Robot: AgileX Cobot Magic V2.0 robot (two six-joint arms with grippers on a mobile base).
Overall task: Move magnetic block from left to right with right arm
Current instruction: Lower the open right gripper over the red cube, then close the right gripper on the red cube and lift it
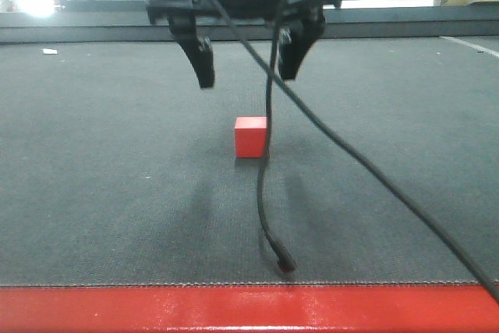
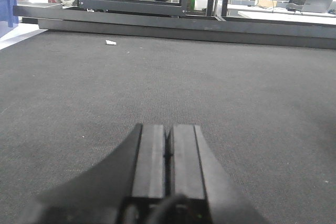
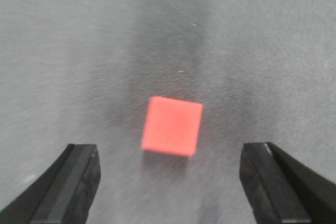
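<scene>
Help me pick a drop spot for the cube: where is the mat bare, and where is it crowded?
The grey mat lies bare either side of the magnetic block, down to the red edge strip. Crowded: above the block, where the open right gripper hangs, and in front of it, where black cables dangle and trail.

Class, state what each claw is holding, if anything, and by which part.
Nothing is held. The right claw hangs open above the red cube; the left claw is shut, empty.

Open grey carpet (image 1: 117,193) surrounds the small red cube (image 1: 250,137). A thin black cable (image 1: 260,193) dangles across its right edge in the front view.
</scene>
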